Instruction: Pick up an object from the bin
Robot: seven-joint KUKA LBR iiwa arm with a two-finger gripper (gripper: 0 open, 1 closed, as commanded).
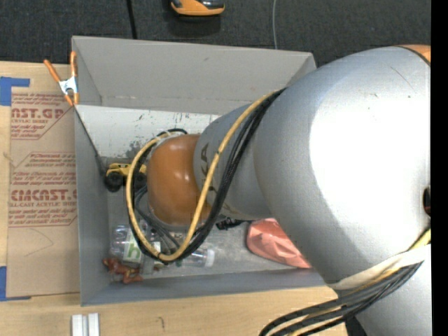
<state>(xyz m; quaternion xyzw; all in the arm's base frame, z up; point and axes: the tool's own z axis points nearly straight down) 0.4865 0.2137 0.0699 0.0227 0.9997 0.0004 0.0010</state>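
Dark parts of my gripper (151, 231) show under the arm's orange cover, low over the bin's front left part. Right beside them lie a clear plastic piece (122, 235) and a small green thing (131, 253). A clear tube-like thing (201, 257) lies just to the right on the bin floor. A reddish-brown thing (120, 272) sits in the front left corner. What lies directly under the gripper is hidden.
A yellow and black thing (115, 173) rests against the bin's left wall, further back. A crumpled pink thing (271, 242) lies at the front right, partly under the arm. The arm and its cables cover the bin's middle and right side.
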